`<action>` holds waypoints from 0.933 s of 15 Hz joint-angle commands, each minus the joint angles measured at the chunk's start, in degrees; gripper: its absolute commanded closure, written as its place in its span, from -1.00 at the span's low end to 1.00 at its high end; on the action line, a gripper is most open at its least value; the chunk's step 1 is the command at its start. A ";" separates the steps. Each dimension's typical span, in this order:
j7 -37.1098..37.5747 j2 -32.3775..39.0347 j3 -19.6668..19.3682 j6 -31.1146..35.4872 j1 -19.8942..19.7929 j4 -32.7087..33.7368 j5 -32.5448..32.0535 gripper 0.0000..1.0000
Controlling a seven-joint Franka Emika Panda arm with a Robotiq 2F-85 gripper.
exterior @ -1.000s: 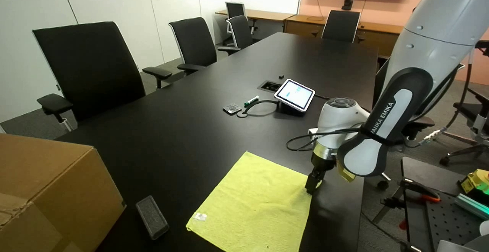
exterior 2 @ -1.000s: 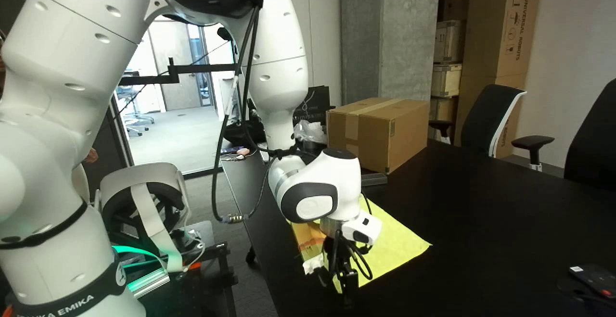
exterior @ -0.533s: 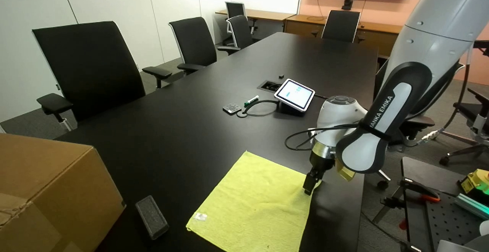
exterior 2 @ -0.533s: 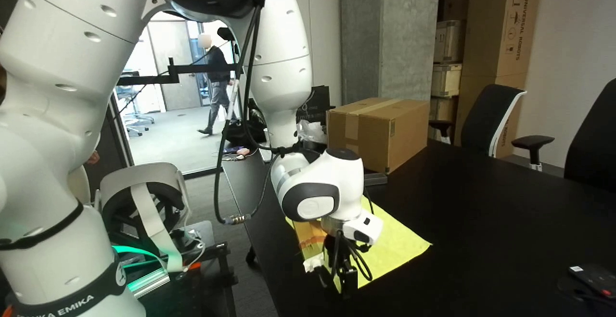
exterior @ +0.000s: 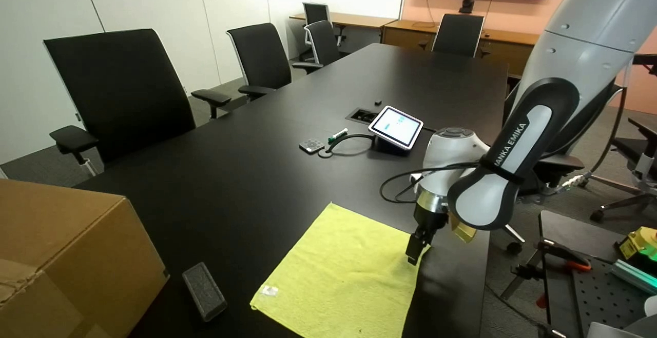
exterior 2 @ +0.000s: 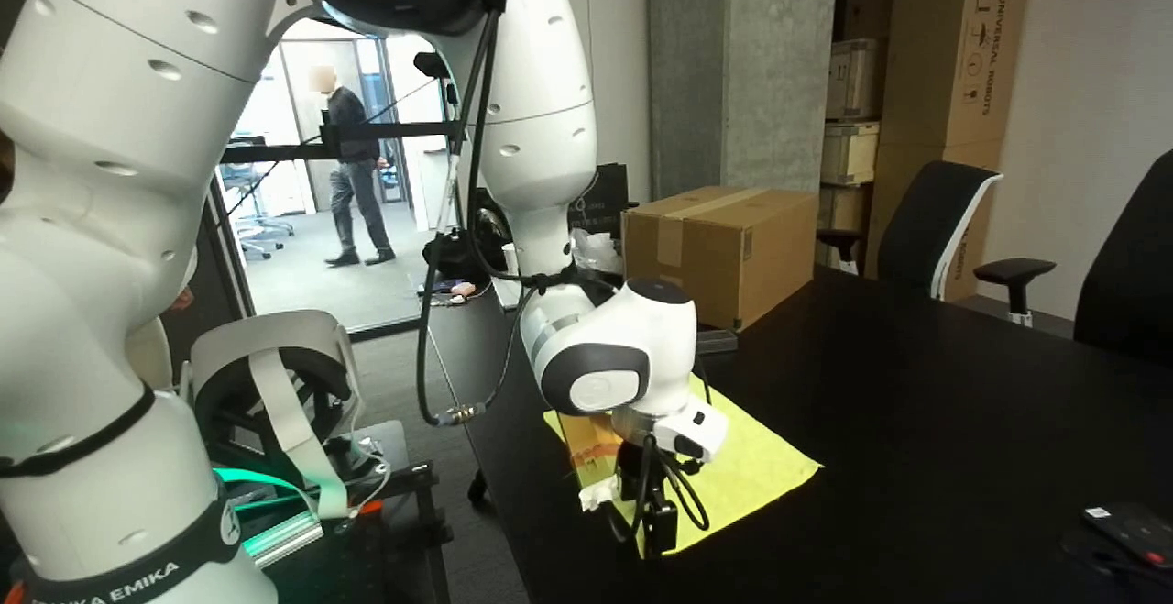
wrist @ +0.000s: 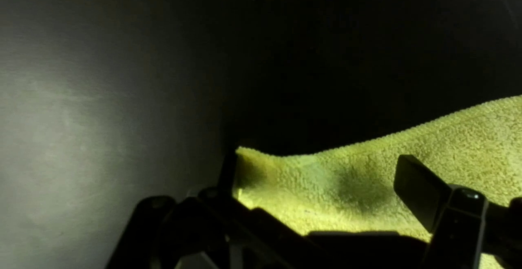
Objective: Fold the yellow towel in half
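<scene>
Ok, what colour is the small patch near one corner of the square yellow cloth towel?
The patch is white; clearest in an exterior view.

Bare table (exterior: 354,181) (between towel (exterior: 344,276) and tablet (exterior: 395,127))

The bottom edge crops the yellow towel (exterior: 343,276) in an exterior view, the arm (exterior 2: 605,375) hides part of it in an exterior view, and marks on the tablet (exterior: 396,127) are illegibly small.

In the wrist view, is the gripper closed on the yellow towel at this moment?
No, the gripper is open: its two fingers stand wide apart, with the yellow towel showing between them.
</scene>
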 commanded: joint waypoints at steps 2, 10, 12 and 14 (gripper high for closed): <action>-1.66 0.02 0.34 -2.49 -0.89 1.09 1.58 -0.17; -0.86 -4.78 -1.78 -4.07 0.93 -1.29 0.91 0.92; -0.43 -6.63 -2.56 -4.78 1.79 -2.91 0.71 1.00; -0.09 -8.72 -3.64 -5.41 2.91 -5.24 0.32 0.92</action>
